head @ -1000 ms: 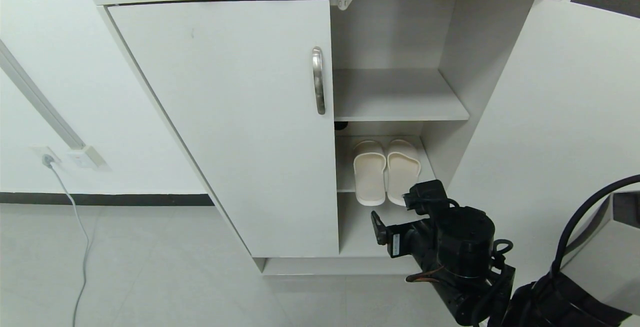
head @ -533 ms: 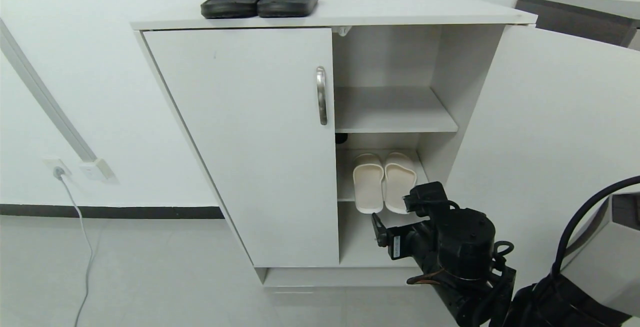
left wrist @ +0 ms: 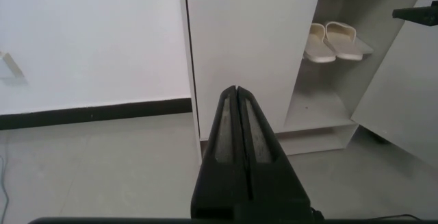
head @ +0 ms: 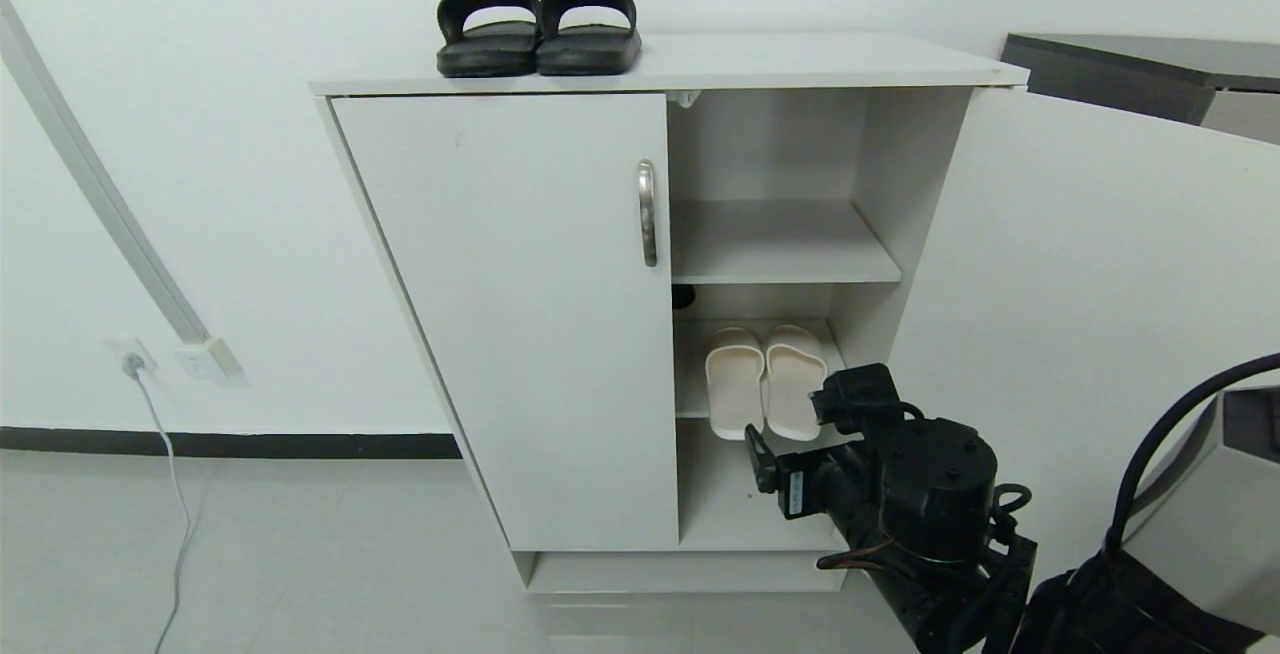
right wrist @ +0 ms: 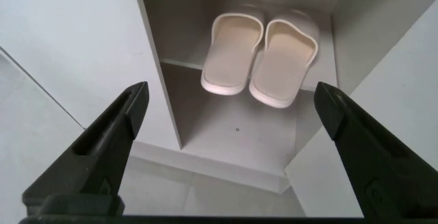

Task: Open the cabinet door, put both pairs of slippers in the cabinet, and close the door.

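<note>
Lying inside cabinet (head: 800, 59) — 2 cream slippers (head: 765, 381) | black pair (head: 538, 26) atop | right gripper (right wrist: 230, 92) spread | left gripper (left wrist: 236, 95) clenched

1. Cabinet (head: 520, 334): plain white, no pattern.
2. Door handle (head: 648, 212): silver.
3. Upper slippers (head: 540, 29): black.
4. Shelf slippers (head: 765, 381): cream.
5. Floor (head: 300, 554): light grey.
6. Baseboard (head: 230, 442): black.
7. Wall (head: 200, 134): white.
</note>
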